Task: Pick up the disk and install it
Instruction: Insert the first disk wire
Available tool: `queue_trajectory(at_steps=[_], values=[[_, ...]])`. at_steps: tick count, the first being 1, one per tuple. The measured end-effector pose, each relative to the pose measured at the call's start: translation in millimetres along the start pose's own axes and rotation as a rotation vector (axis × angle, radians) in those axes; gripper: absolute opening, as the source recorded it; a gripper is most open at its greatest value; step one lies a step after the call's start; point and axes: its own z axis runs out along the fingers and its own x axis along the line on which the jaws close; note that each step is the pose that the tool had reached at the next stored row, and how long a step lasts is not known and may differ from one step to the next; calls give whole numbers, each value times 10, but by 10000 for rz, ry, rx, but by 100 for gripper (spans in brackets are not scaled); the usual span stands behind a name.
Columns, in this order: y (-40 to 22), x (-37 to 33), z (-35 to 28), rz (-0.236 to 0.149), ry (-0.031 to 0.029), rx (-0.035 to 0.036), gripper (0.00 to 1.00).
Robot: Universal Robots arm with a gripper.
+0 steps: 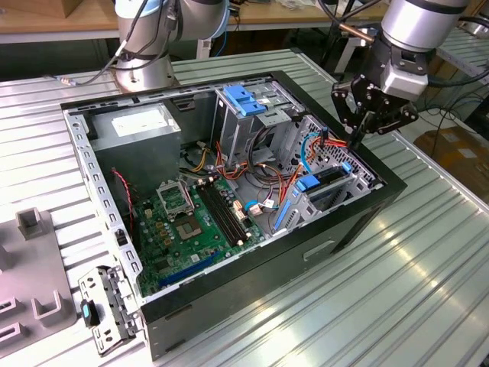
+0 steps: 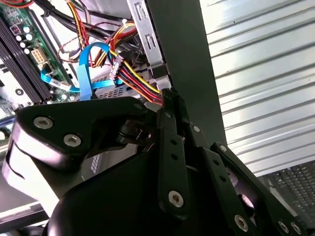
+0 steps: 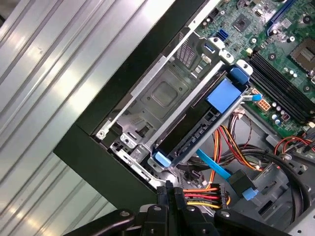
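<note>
My gripper (image 1: 359, 136) hangs with its fingers nearly closed, holding the red and yellow wires, over the computer case's (image 1: 359, 218) corner. Just beside it, the disk (image 3: 197, 129) (blue rails showing) sits slotted in its metal bay (image 3: 162, 96), near the green board (image 1: 179, 229).

fingers (image 1: 357, 141) above disk (image 1: 327, 177)

The exterior view looks down at an angle from off the arm, taking in the whole open computer case (image 1: 229, 191) on the ribbed metal table (image 1: 412, 290); both wrist views ride close above the case's drive-bay corner, looking down past the gripper (image 2: 165, 105). They share the bundled power cables (image 3: 204, 195) and the case's black wall (image 3: 93, 147).
</note>
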Motion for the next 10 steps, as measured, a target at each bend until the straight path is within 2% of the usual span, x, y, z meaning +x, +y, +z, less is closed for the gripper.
queue_trajectory(at_steps=[5, 10], values=[[0, -1, 7, 680, 47, -49, 16], [34, -27, 6, 983, 67, -70, 16]])
